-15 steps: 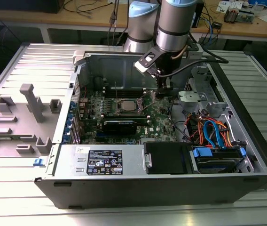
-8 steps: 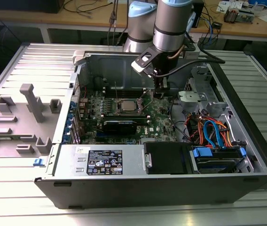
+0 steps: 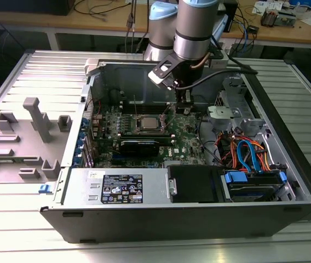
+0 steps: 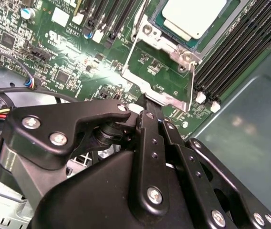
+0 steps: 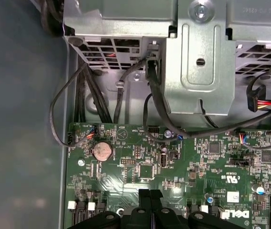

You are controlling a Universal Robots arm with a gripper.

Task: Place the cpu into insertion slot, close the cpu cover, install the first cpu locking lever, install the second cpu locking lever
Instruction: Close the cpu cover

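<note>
arm [image 3: 196, 27]: comes down from above into the open computer case [image 3: 199, 219], which lies on the ribbed metal table [image 3: 35, 235].
gripper [image 3: 184, 109]: low over the green motherboard [image 3: 191, 139], just beside the socket on the exterior view's right.
jaws: clenched. in both wrist views the two black fingers [image 4: 147, 126] lie side by side with hardly a gap. the gripper [image 4: 154, 114] has its tips right at the free edge of the cpu cover. whether they pinch that edge or only meet it, i cannot tell.
gripper in the first wrist view [image 5: 150, 202]: finger ends close together above the board.
cpu [image 4: 192, 16]: seated flat in the insertion slot [image 4: 169, 44], silver top bare; in the exterior view the cpu [image 3: 146, 123] is near the middle of the board.
cpu cover [image 4: 157, 91]: open, swung away from the chip toward the gripper, green board showing through its window.
memory slots [image 4: 240, 52]: long and black, running alongside the socket.
coin battery [image 5: 102, 151]: on the board near the case wall.
metal drive cage [image 5: 207, 71]: beyond the board's edge, black cables hanging from it.
power supply [image 3: 117, 189]: along the case's near side.
grey fixture [image 3: 32, 123]: on the table at the exterior view's left, well apart from the case.
</note>
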